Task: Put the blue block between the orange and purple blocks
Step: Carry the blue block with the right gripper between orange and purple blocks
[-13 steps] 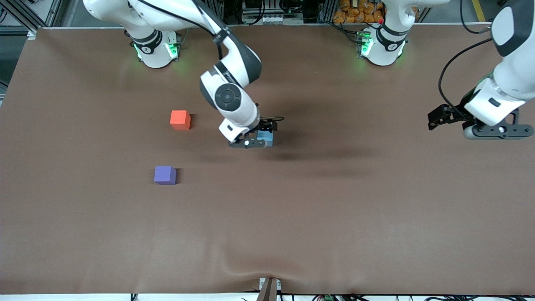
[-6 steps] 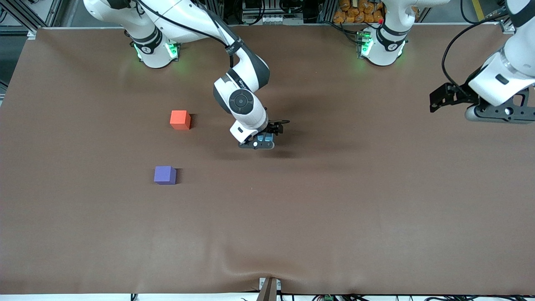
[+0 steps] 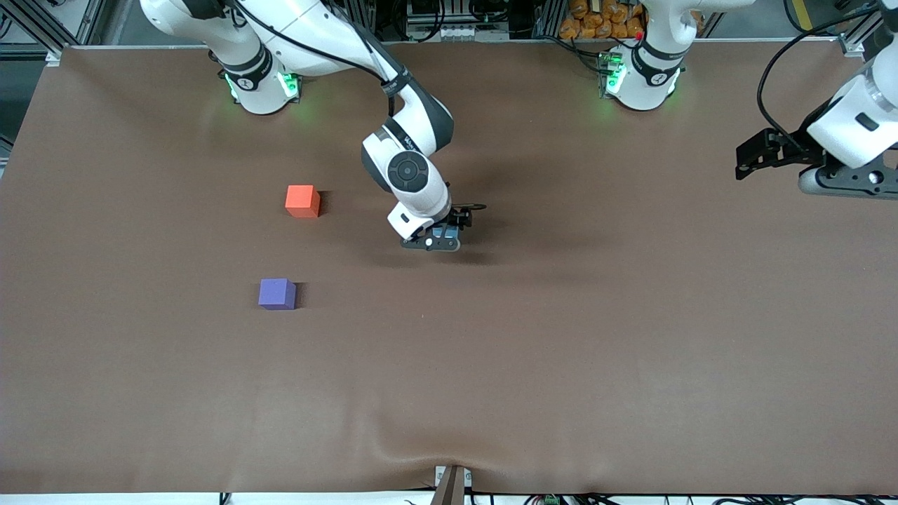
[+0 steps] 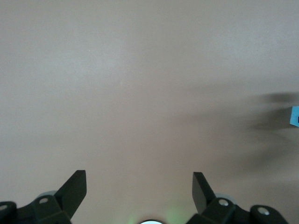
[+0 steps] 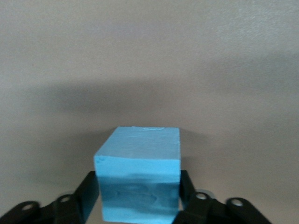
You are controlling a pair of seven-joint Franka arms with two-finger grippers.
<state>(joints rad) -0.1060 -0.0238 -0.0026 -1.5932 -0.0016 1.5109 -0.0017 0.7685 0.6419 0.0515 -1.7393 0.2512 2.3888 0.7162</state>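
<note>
The sky-blue block (image 3: 444, 231) sits on the brown table near its middle, between the fingers of my right gripper (image 3: 440, 236). In the right wrist view both fingers are around its sides, but the right gripper (image 5: 138, 181) is still closing on the blue block (image 5: 139, 163). The orange block (image 3: 302, 200) lies toward the right arm's end. The purple block (image 3: 276, 293) lies nearer to the front camera than the orange one, with a gap between them. My left gripper (image 3: 745, 160) is open and empty in the air over the left arm's end, and it waits (image 4: 139, 179).
The brown table cover (image 3: 561, 351) has a wrinkle at the edge nearest the camera. A sliver of the blue block (image 4: 295, 115) shows at the edge of the left wrist view.
My right gripper has come down around the blue block and now hides most of it. My left gripper has drawn back toward its base and the table's end.
</note>
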